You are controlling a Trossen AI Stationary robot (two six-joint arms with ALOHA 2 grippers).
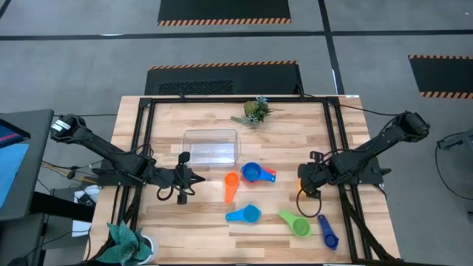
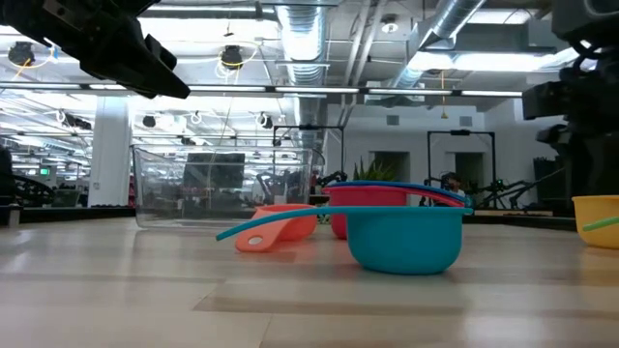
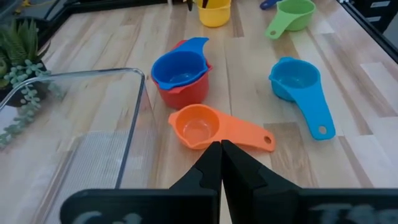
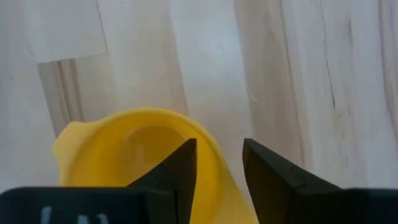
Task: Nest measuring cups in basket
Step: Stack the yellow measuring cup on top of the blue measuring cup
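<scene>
Beside the empty basket point(image 1: 211, 146), the left gripper point(image 3: 221, 155) waits pressed together, while the right gripper point(image 4: 219, 163), fingers parted, straddles the rim of the yellow cup point(image 4: 140, 155), which looks light, stiff and slick, best pinched by rim or handle.

Grey floor point(image 1: 89, 66), exposed ceiling ducts point(image 2: 300, 39)

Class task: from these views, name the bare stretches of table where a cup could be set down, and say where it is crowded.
Free: the near-left tabletop, below the left gripper; the far-right boards between the plant sprig and the right gripper; and the empty basket itself. Crowded: the centre-right, where the measuring cups cluster.
</scene>
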